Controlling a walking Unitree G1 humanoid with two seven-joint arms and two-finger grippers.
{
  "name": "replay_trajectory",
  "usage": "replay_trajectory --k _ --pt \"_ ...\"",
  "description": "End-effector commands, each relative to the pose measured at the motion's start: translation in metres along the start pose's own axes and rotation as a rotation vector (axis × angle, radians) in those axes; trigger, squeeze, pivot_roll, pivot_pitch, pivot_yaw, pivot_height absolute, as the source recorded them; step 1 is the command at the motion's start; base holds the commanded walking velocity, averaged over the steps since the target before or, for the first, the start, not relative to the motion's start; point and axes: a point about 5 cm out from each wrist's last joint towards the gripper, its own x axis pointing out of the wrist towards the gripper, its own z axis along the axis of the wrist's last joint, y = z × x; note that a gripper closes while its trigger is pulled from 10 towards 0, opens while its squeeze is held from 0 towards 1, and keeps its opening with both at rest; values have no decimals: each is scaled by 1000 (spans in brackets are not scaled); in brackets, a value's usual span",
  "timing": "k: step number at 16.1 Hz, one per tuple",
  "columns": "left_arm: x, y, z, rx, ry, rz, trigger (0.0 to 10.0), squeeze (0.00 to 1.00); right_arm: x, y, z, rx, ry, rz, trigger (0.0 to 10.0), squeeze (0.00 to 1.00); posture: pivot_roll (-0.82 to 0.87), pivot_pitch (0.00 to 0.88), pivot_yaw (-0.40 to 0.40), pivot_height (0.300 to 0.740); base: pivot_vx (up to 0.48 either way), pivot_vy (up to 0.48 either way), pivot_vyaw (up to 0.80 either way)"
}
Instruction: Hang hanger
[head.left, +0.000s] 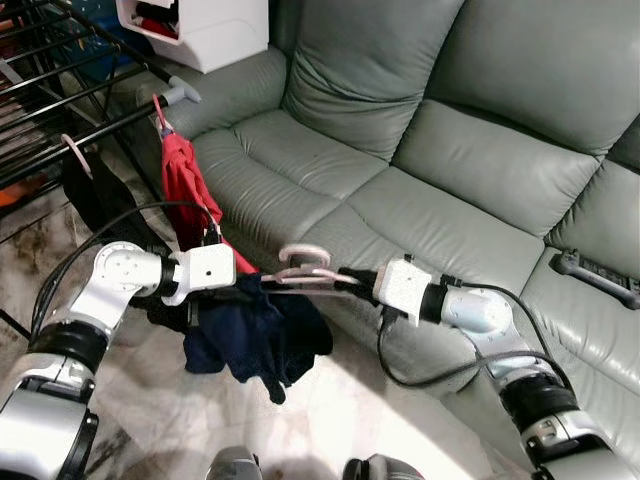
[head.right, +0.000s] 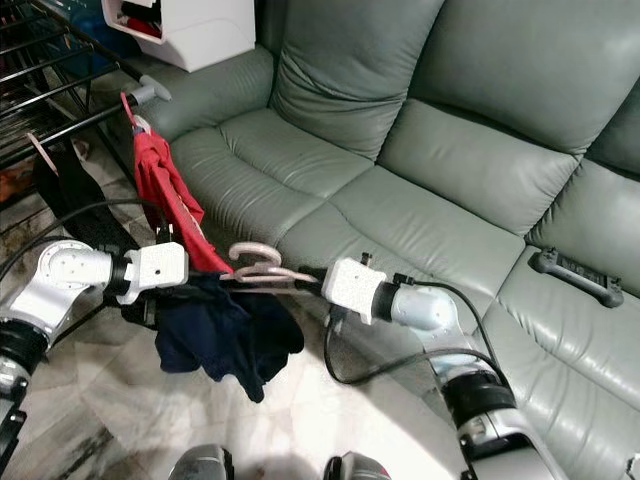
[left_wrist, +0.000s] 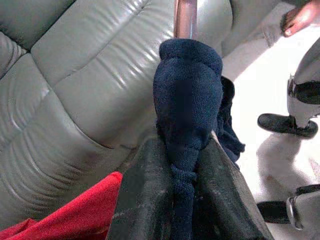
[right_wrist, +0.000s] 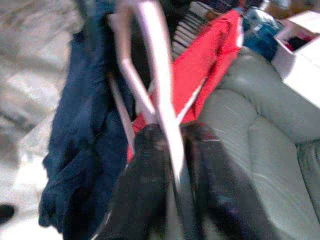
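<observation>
Stance: robot stands on the pale marble floor (head.left: 150, 400) at the front edge of the grey-green sofa (head.left: 440, 150), both arms raised and meeting in front of the body. Right gripper (head.left: 345, 279) is clamped on the pink hanger (head.left: 300, 268) at the outer end of its arm; the right wrist view shows the two black fingers (right_wrist: 145, 165) closed on the pale bar. Left gripper (left_wrist: 187, 165) is clamped on a bunched end of the navy garment (head.left: 255, 340) that drapes over the hanger; its fingers pinch the dark knit from both sides in the left wrist view. Hanger sits roughly level between the two grippers, hook end raised, garment sagging below toward the floor. Beyond it, a red garment (head.left: 185, 185) already hangs from a rail of the black drying rack (head.left: 60, 120) at the robot's left; further back a white box (head.left: 200, 30) rests on the sofa arm. Judgement: hanging not yet done; the hanger is well apart from the rack. To do the step well, keep the right grip firm at the end of the hanger's arm, turn the hook upward and open-side toward the rail, and carry it leftward to a bare stretch beside the red garment. The left grip should only support the cloth, else it may drag the garment off the shoulders.
</observation>
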Motion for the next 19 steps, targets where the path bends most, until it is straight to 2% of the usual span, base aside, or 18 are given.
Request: replay_trajectory --k 1,3,4,5,6,7,8,10,11,13,14,16,17,19 --pt "8 -4 4 3 -39 -11 0 0 4 -23 17 1 -62 -124 10000 1000 -45 20 14 740 0 0 0" --pt "6 -8 -4 -29 -27 14 0 0 4 -38 24 -24 -54 -210 10000 1000 -48 26 10 740 0 0 0" --pt "5 -11 -7 -41 -19 18 0 0 2 -44 27 -12 -53 -205 10000 1000 -49 28 8 740 0 0 0" --pt "5 -12 -10 -51 -15 20 0 0 1 -50 29 41 -70 -213 10000 1000 -49 28 8 740 0 0 0" --pt "4 -14 -12 -59 -9 22 0 0 -2 -55 34 -35 -61 -223 10000 1000 -47 32 7 740 0 0 0" --pt "3 -16 -16 -82 1 33 0 0 -5 -54 36 -163 -20 -168 10000 1000 -50 34 8 740 0 0 0" --pt "3 -16 -19 -96 5 47 0 0 -6 -52 35 -175 -1 -133 10000 1000 -50 34 8 740 0 0 0" --pt "1 -17 -25 -141 13 83 0 0 -7 -56 34 -6 -17 -73 10000 1000 -54 33 9 740 0 0 0" --pt "0 -17 -35 -242 25 182 0 0 -9 -69 48 10 -129 -215 10000 1000 -52 33 12 740 0 0 0" --pt "0 -21 -43 -310 26 254 0 0 -14 -84 58 -32 -184 -396 10000 1000 -57 33 13 740 0 0 0" --pt "2 -28 -45 -308 25 252 0 0 -16 -87 56 12 -195 -422 10000 1000 -57 33 13 740 0 0 0" --pt "3 -29 -45 -296 29 242 0 0 -17 -84 51 33 -184 -394 10000 1000 -55 33 11 740 0 0 0" --pt "3 -28 -45 -283 33 247 0 0 -14 -64 44 96 -157 -202 10000 1000 -55 33 11 740 0 0 0" --pt "4 -25 -42 -263 27 250 0 0 -19 -43 34 127 -87 32 10000 1000 -53 30 9 740 0 0 0"
